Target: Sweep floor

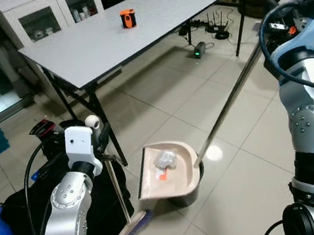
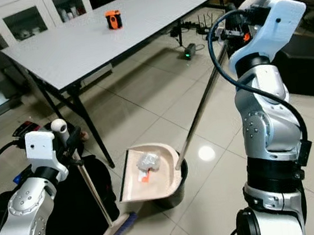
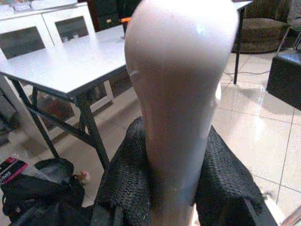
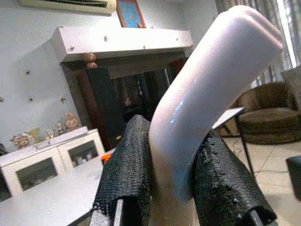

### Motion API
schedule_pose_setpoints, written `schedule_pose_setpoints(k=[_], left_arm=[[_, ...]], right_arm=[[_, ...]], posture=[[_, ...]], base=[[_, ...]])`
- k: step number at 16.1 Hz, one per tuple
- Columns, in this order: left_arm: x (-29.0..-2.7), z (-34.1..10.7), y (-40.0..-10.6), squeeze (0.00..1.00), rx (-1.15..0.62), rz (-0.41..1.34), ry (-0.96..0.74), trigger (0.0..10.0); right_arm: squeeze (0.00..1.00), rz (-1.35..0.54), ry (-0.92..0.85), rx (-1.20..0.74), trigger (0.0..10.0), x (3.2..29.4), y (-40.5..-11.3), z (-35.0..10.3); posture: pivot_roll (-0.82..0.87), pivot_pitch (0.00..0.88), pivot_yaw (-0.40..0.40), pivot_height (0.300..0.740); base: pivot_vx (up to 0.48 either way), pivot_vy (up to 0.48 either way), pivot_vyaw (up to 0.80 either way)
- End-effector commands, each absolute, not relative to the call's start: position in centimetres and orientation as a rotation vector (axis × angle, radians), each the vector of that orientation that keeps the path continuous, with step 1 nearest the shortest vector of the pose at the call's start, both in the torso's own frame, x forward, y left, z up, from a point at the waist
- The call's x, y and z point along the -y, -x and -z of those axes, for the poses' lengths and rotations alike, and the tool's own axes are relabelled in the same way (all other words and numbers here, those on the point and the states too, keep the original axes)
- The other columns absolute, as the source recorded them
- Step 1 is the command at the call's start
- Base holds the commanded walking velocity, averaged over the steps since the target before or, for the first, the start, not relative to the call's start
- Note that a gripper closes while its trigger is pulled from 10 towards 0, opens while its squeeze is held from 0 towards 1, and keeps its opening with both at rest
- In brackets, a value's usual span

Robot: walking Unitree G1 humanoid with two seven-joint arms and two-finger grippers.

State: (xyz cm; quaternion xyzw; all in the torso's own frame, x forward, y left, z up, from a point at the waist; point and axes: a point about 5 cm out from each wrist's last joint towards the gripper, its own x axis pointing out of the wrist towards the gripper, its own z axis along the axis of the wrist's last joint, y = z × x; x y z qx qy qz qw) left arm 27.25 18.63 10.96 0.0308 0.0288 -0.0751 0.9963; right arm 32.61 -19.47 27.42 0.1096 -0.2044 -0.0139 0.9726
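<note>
Left gripper (image 3: pixel 171 188) low at the robot's left side, fingers (image 3: pixel 127 183) pinching the pale handle top of the broom (image 1: pixel 119 198); shaft slanting down to the bristle head on the tiled floor (image 1: pixel 160 94), just beside the dustpan (image 1: pixel 169 170). Right gripper (image 4: pixel 171 188) raised high on the right, fingers (image 4: pixel 124 169) clamped on the white grip of the dustpan's long metal handle (image 1: pixel 230 105) (handle slanting down to the pan). Dustpan beige, held up off the floor, over a dark round bin, holding crumpled plastic (image 1: pixel 165 160) and a small orange scrap. Behind, a grey table (image 1: pixel 135 37) with an orange object (image 1: pixel 127 18) on top. Black bag (image 2: pixel 76 207) by the left arm.
</note>
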Motion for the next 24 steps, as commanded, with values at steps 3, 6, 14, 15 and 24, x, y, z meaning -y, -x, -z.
schedule_pose_setpoints(k=[3, 6, 14, 15, 24], left_arm=[[-19.0, -11.5, -27.8, 0.0, -0.037, 0.134, -0.083, 10.0], [-19.2, -11.6, -27.9, 0.0, -0.035, 0.127, -0.089, 10.0], [-19.0, -11.6, -27.5, 0.0, -0.032, 0.106, -0.092, 10.0], [-18.4, -11.2, -27.2, 0.0, -0.034, 0.103, -0.09, 10.0], [-17.9, -10.7, -26.4, 0.0, -0.045, 0.077, -0.088, 10.0]], right_arm=[[0.0, 0.008, -0.169, 0.539, 10.0, 18.6, -33.1, -28.9], [0.0, -0.003, -0.136, 0.569, 10.0, 18.0, -34.0, -28.8], [0.0, -0.235, 0.11, 0.757, 10.0, 12.1, -34.4, -28.1], [0.0, -0.269, 0.123, 0.771, 10.0, 11.0, -34.4, -27.5], [0.0, -0.403, 0.315, 0.903, 10.0, 5.8, -33.5, -26.6]], posture=[[0.04, 0.0, 0.098, 0.74], [0.04, 0.0, 0.089, 0.74], [0.05, 0.0, 0.073, 0.74], [0.06, 0.0, 0.071, 0.74], [0.08, 0.0, 0.05, 0.74]], base=[[0.0, 0.0, 0.0], [0.0, 0.0, 0.0], [0.0, 0.0, 0.0], [0.0, 0.0, 0.0], [0.0, 0.0, 0.0]])
